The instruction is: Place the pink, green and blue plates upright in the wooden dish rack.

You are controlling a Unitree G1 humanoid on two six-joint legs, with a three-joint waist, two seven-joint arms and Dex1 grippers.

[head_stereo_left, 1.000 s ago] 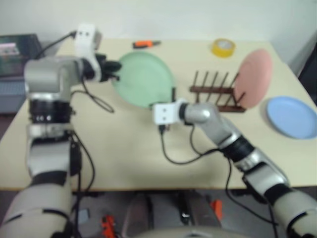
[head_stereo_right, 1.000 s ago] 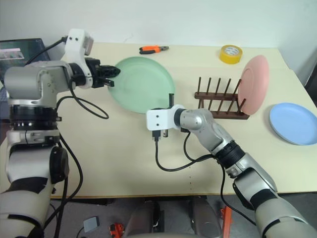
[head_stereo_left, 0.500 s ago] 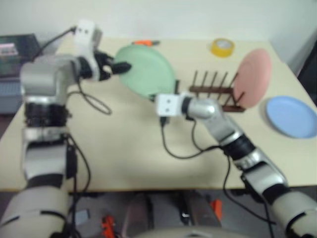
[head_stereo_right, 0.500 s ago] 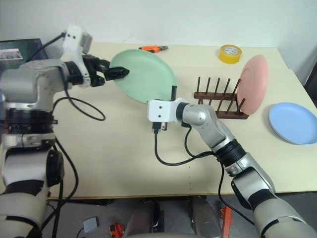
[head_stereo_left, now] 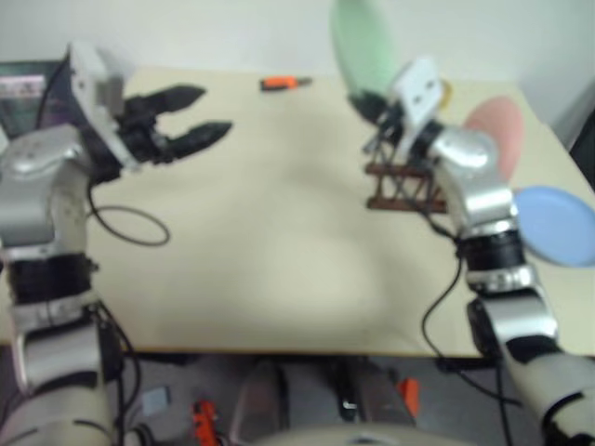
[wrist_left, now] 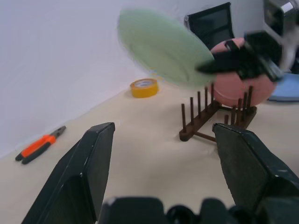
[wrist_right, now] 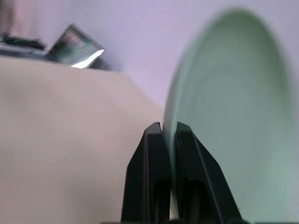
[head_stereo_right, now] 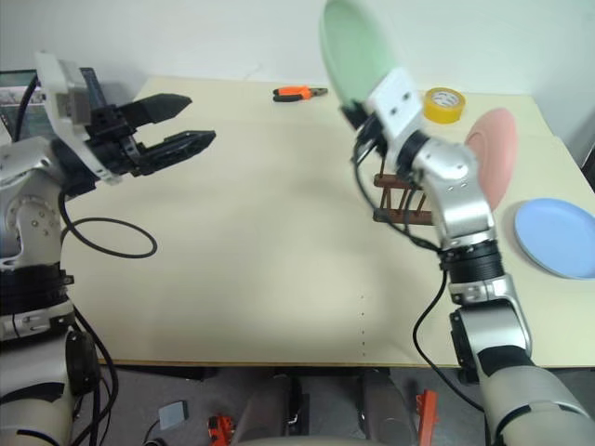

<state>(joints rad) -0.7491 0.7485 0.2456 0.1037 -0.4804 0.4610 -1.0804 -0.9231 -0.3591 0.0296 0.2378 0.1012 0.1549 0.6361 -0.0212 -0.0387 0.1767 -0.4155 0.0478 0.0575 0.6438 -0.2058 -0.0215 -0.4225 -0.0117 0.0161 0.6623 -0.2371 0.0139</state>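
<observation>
My right gripper is shut on the lower rim of the mint green plate and holds it edge-up in the air, above the left end of the wooden dish rack. In the right wrist view the two fingers pinch the plate's edge. The pink plate stands upright at the rack's right end. Flat on the table, right of the rack, lies the blue plate. My left gripper hangs open and empty over the table's left side, pointing toward the rack.
A yellow tape roll and orange-handled pliers lie near the table's far edge. A screen stands off the table's left corner. The left arm's cable loops over the table's left part.
The left gripper opened, let go of the green plate and drew back to the left. The right gripper swung the plate up and to the right, over the rack, turning it edge-up.
</observation>
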